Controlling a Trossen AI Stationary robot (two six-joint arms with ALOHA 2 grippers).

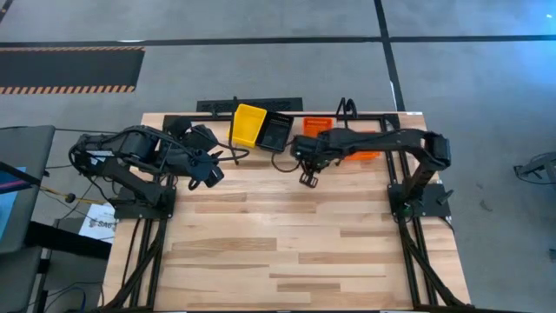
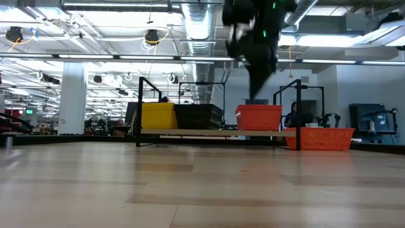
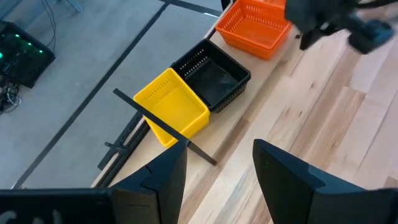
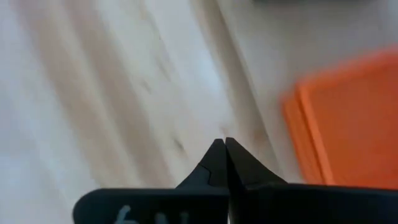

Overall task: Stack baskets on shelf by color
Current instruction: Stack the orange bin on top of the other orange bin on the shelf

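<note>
Baskets sit sorted on the shelf [image 1: 347, 117]. My right gripper [image 1: 308, 180] is pinched together, empty; my left gripper [image 1: 207, 174] stands apart. Next grab: orange basket [image 2: 326, 138] at the shelf's end.

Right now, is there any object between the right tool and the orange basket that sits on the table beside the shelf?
Nothing visible. The right tool, shut and empty, hangs over bare table in front of the shelf; the orange basket lies beyond the shelf's end.
</note>
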